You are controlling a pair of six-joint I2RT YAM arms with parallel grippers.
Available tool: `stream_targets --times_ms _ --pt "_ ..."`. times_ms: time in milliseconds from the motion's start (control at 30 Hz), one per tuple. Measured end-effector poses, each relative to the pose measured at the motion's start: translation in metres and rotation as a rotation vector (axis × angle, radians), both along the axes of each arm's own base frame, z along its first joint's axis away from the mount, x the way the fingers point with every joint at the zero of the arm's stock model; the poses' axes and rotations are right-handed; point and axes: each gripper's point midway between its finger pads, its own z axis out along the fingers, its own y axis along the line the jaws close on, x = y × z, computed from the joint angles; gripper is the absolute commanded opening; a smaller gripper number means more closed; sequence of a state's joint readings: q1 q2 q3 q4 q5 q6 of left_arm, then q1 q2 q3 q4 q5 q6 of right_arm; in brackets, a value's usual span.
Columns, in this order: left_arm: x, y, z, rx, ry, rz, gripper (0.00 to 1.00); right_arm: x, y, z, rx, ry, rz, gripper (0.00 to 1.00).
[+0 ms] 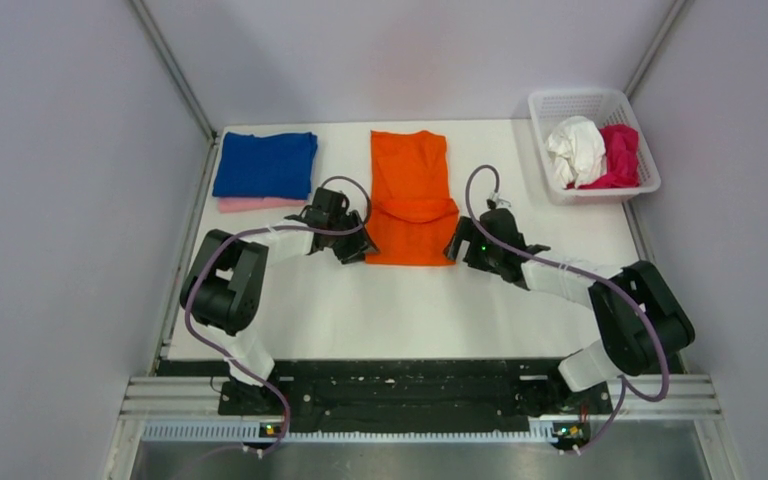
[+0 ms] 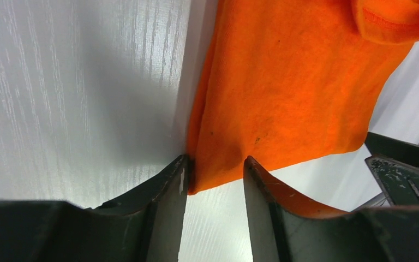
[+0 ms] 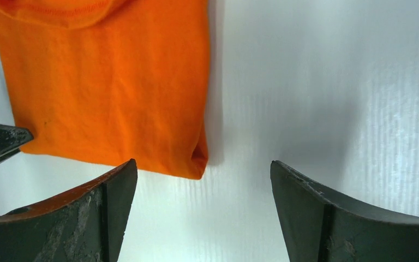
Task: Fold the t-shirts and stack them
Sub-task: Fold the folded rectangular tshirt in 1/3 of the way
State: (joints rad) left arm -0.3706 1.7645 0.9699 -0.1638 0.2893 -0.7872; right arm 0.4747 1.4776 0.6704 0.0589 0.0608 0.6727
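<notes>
The bright orange t-shirt (image 1: 412, 195) lies flat mid-table, folded into a long strip. My left gripper (image 1: 356, 246) is at its near left corner. In the left wrist view (image 2: 215, 159) the jaws are open and straddle that corner of the orange cloth (image 2: 283, 82). My right gripper (image 1: 457, 248) is at the near right corner. In the right wrist view (image 3: 203, 162) it is wide open and empty, with the orange corner (image 3: 114, 82) just ahead of the jaws. The royal blue shirt (image 1: 265, 164) lies folded on the pale pink one (image 1: 258, 204) at the back left.
A white lattice basket (image 1: 594, 100) at the back right holds the crumpled white shirt (image 1: 575, 150) and the magenta shirt (image 1: 619, 155). Grey walls close in the table on both sides. The other arm's finger shows in each wrist view (image 2: 403, 164) (image 3: 0, 139).
</notes>
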Motion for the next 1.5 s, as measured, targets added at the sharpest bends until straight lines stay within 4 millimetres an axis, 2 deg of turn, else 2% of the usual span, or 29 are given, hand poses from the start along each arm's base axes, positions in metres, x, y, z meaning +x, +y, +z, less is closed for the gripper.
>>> stream_targets --times_ms 133,267,300,633,767,900,967,1133,1200,1300,1333,1400,1467,1500 --pt "-0.002 0.001 -0.004 0.002 0.006 0.006 0.29 -0.005 0.012 -0.006 0.053 0.034 0.037 0.88" --pt "-0.003 0.003 -0.008 0.015 0.015 0.014 0.01 0.002 0.02 -0.004 0.059 0.027 0.067 0.89" --pt "-0.004 0.002 -0.01 0.015 0.02 0.016 0.0 0.004 0.022 -0.003 0.058 0.023 0.077 0.89" --pt "-0.004 0.001 -0.009 0.011 0.022 0.022 0.0 0.05 0.07 0.034 0.089 -0.113 0.197 0.89" --pt "-0.004 0.001 -0.009 0.01 0.021 0.022 0.0 0.06 0.087 0.026 0.093 -0.114 0.243 0.89" --pt "-0.004 0.002 -0.01 0.01 0.021 0.022 0.0 0.079 0.102 0.006 0.077 -0.098 0.264 0.89" --pt "-0.004 0.002 -0.009 0.01 0.018 0.022 0.0 0.094 0.11 0.005 0.075 -0.112 0.259 0.9" --pt "-0.004 0.002 -0.009 0.009 0.012 0.021 0.0 0.161 0.127 0.022 0.077 -0.205 0.202 0.9" --pt "-0.004 0.001 -0.009 0.01 0.011 0.019 0.0 0.181 0.126 0.029 0.083 -0.234 0.183 0.9" --pt "-0.005 0.002 -0.009 0.019 0.007 0.019 0.01 0.191 0.112 0.035 0.063 -0.25 0.15 0.92" --pt "-0.005 0.003 -0.008 0.023 0.005 0.021 0.07 0.192 0.106 0.037 0.05 -0.254 0.139 0.92" --pt "-0.005 0.005 -0.008 0.036 0.003 0.023 0.26 0.183 0.09 0.042 0.019 -0.254 0.119 0.92" --pt "-0.007 0.006 -0.007 0.042 0.005 0.022 0.35 0.163 0.075 0.05 -0.007 -0.251 0.109 0.92" --pt "-0.007 0.007 -0.005 0.044 0.001 0.022 0.37 0.153 0.068 0.055 -0.016 -0.249 0.103 0.93"
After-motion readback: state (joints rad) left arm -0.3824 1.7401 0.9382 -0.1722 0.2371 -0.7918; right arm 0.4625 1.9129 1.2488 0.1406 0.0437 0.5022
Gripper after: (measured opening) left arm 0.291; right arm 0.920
